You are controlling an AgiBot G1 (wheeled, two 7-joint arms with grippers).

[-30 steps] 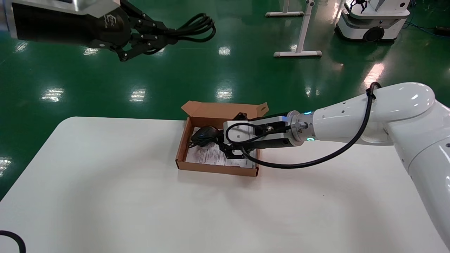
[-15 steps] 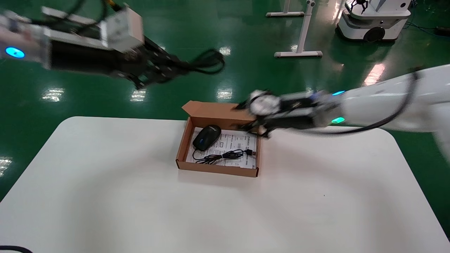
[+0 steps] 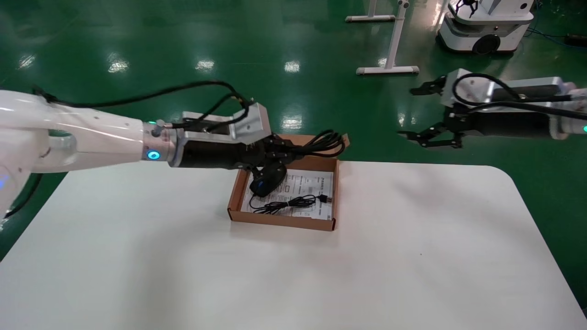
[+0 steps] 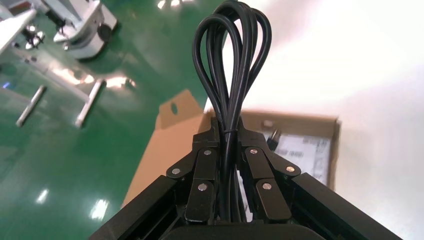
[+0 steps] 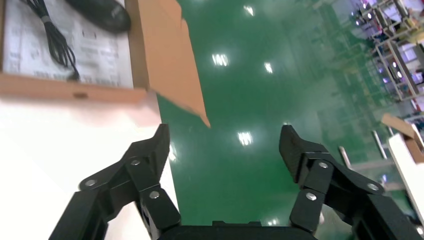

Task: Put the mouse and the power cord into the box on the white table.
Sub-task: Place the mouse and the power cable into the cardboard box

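The brown box (image 3: pixel 282 221) lies open on the white table (image 3: pixel 183 275), lid flap (image 4: pixel 160 145) folded back. Inside it the black mouse (image 3: pixel 266 182) rests on the white sheet with its thin wire (image 3: pixel 284 204) bundled beside it; the right wrist view also shows the mouse (image 5: pixel 100 12). My left gripper (image 3: pixel 286 153) hovers over the box's rear left part, shut on the power cord (image 3: pixel 323 141), whose loops (image 4: pixel 231 60) stick out past the fingertips over the back wall. My right gripper (image 3: pixel 407 112) hangs open and empty beyond the table's far right edge, over green floor.
Beyond the table is green floor with a white stand base (image 3: pixel 389 69) and another robot's base (image 3: pixel 486 27) at the far right. The left arm's body partly hides the box's rear left corner.
My left arm has swung down from high on the left to over the box with the cord. My right gripper let go of the mouse and pulled back to the right, off the table.
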